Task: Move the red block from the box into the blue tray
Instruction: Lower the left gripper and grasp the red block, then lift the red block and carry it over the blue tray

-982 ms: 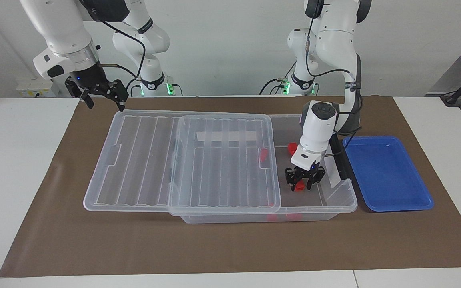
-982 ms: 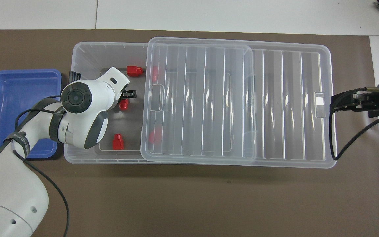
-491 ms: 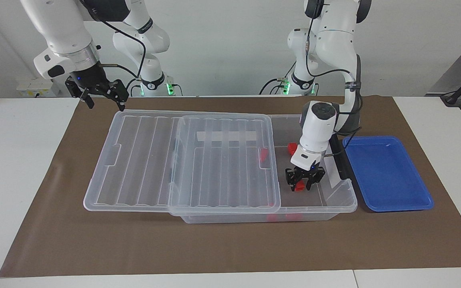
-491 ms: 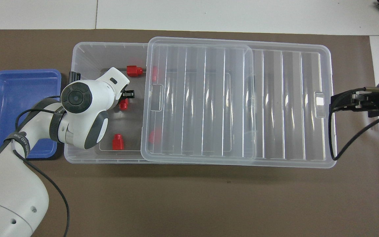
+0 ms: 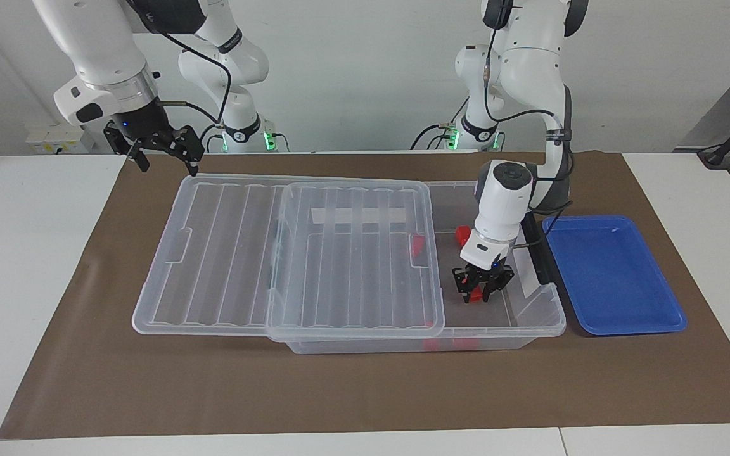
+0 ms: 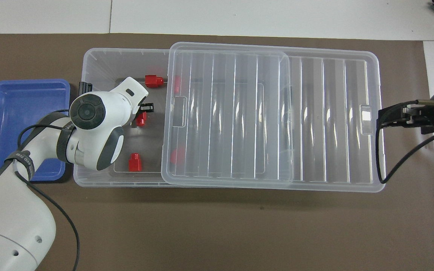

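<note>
The clear box (image 5: 533, 328) (image 6: 89, 64) lies open at the left arm's end, with its ribbed lid (image 5: 225, 253) (image 6: 315, 113) slid toward the right arm's end. My left gripper (image 5: 480, 291) (image 6: 142, 113) reaches down inside the box, shut on a red block (image 5: 477, 295) (image 6: 141, 119) low by the box floor. The blue tray (image 5: 612, 272) (image 6: 25, 113) sits beside the box's black-handled end with nothing in it. My right gripper (image 5: 161, 152) (image 6: 390, 118) waits open in the air over the mat at the lid's outer end.
More red blocks lie in the box: one nearer the robots (image 5: 462, 235) (image 6: 135, 162), one farther (image 6: 153, 80), and others showing dimly under the lid (image 5: 417, 244) (image 6: 177, 155). A brown mat (image 5: 365, 392) covers the table.
The left gripper's fingers have closed onto the red block in the box. Neither arm has otherwise moved.
</note>
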Robot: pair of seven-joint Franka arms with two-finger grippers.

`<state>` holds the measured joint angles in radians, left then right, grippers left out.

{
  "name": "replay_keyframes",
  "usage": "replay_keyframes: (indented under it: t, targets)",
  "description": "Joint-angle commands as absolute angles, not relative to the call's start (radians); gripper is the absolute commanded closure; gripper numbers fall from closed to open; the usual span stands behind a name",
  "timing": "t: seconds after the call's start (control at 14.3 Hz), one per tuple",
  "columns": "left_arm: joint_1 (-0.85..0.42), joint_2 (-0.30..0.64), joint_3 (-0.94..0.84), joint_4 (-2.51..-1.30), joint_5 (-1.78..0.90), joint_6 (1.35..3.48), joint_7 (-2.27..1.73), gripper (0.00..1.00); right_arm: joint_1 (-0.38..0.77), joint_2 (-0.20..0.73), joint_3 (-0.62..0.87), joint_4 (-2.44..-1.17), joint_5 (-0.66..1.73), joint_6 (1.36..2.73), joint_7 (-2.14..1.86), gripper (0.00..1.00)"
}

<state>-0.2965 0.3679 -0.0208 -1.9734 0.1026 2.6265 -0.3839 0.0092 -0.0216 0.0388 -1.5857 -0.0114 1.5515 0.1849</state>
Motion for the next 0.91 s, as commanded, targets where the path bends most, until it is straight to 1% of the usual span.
replay_keyframes:
  t: [0.0, 0.35, 0.63, 0.84]
  targets:
    - [-0.293, 0.368, -0.018, -1.985, 0.124, 2.643, -0.396, 0.77, 0.003, -0.037, 0.051, -1.595, -0.028, 1.545, 0.189, 0.00]
    - [-0.295, 0.368, -0.018, -1.977, 0.124, 2.625, -0.396, 0.78, 0.003, -0.037, 0.051, -1.595, -0.028, 1.546, 0.189, 0.00]
    - [-0.305, 0.362, -0.018, -1.908, 0.123, 2.490, -0.399, 0.78, 0.002, -0.037, 0.051, -1.598, -0.026, 1.548, 0.189, 0.00]
    - [-0.307, 0.315, -0.018, -1.855, 0.124, 2.331, -0.396, 0.78, 0.002, -0.038, 0.051, -1.601, -0.026, 1.549, 0.189, 0.00]
